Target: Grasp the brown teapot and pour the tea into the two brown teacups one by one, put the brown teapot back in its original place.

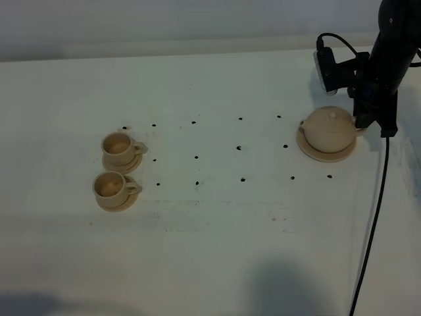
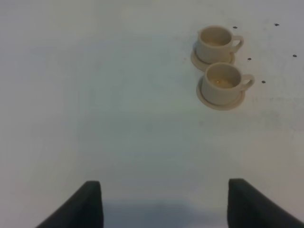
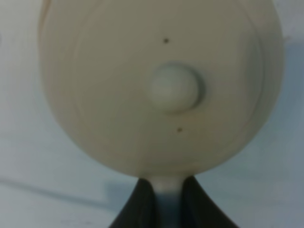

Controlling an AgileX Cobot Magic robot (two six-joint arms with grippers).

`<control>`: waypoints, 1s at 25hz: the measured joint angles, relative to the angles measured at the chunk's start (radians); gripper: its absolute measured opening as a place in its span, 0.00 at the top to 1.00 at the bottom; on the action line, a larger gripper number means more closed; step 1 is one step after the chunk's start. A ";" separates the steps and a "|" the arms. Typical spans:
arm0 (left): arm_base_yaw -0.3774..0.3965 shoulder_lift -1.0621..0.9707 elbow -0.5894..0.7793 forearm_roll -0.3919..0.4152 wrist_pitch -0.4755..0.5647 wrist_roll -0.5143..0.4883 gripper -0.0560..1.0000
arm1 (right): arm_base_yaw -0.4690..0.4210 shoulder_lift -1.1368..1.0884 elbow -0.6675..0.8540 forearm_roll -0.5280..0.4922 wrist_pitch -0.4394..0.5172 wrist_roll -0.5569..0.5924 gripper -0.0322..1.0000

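The brown teapot [image 1: 327,129] sits on its flat round disc [image 1: 323,156] at the right of the table. My right gripper [image 1: 366,122] is at the teapot's right side, shut on its loop handle. In the right wrist view the teapot [image 3: 142,95] fills the frame from above, and the gripper [image 3: 167,199] has its two dark fingers pressed on either side of the handle. The two brown teacups [image 1: 119,147] [image 1: 110,187] stand on saucers at the left, also seen in the left wrist view [image 2: 216,42] [image 2: 222,81]. My left gripper [image 2: 164,204] is open and empty, well short of the cups.
The white table [image 1: 217,224] carries rows of small black dots [image 1: 239,147] between the cups and the teapot. A black cable [image 1: 375,224] hangs down from the right arm along the right side. The left arm is out of the exterior view.
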 joint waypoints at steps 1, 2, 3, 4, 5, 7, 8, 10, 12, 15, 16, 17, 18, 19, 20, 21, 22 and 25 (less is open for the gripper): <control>0.000 0.000 0.000 0.000 0.000 0.000 0.44 | 0.000 0.000 0.000 0.000 0.004 0.007 0.88; 0.000 0.000 0.000 0.000 0.000 0.000 0.44 | 0.001 0.000 0.000 0.000 0.006 0.013 0.88; 0.000 0.000 0.000 0.000 0.000 0.000 0.44 | 0.001 0.000 0.000 0.001 0.008 0.019 0.88; 0.000 0.000 0.000 0.000 0.000 0.000 0.44 | 0.001 0.000 0.000 0.002 0.011 0.026 0.88; 0.000 0.000 0.000 0.000 0.000 0.000 0.44 | 0.001 0.000 0.000 0.004 0.013 0.032 0.88; 0.000 0.000 0.000 0.000 0.000 0.000 0.44 | 0.001 0.000 0.000 0.004 0.020 0.047 0.88; 0.000 0.000 0.000 0.000 0.000 0.000 0.44 | 0.001 0.000 0.000 0.006 0.024 0.055 0.88; 0.000 0.000 0.000 0.000 0.000 0.000 0.44 | 0.001 0.000 -0.001 0.010 0.030 0.072 0.88; 0.000 0.000 0.000 0.000 0.000 0.000 0.44 | 0.001 0.000 -0.008 0.018 0.045 0.089 0.88; 0.000 0.000 0.000 -0.001 0.000 0.000 0.44 | 0.001 0.000 -0.025 0.039 0.064 0.114 0.88; 0.000 0.000 0.000 -0.001 0.000 0.000 0.44 | 0.002 0.000 -0.028 0.047 0.069 0.120 0.88; 0.000 0.000 0.000 -0.001 0.000 0.000 0.44 | 0.005 0.000 -0.028 0.049 0.074 0.130 0.88; 0.000 0.000 0.000 -0.001 0.000 0.000 0.44 | 0.005 0.000 -0.030 0.049 0.077 0.137 0.88; 0.000 0.000 0.000 -0.001 0.000 0.000 0.44 | 0.005 0.000 -0.030 0.055 0.079 0.139 0.88; 0.000 0.000 0.000 -0.001 0.000 0.000 0.44 | 0.005 0.000 -0.030 0.062 0.080 0.144 0.88; 0.000 0.000 0.000 -0.001 0.000 0.000 0.44 | 0.005 0.000 -0.030 0.064 0.081 0.146 0.88; 0.000 0.000 0.000 -0.001 0.000 0.000 0.44 | 0.005 0.000 -0.030 0.065 0.082 0.151 0.88; 0.000 0.000 0.000 -0.001 0.000 0.000 0.44 | 0.005 0.000 -0.030 0.068 0.082 0.165 0.88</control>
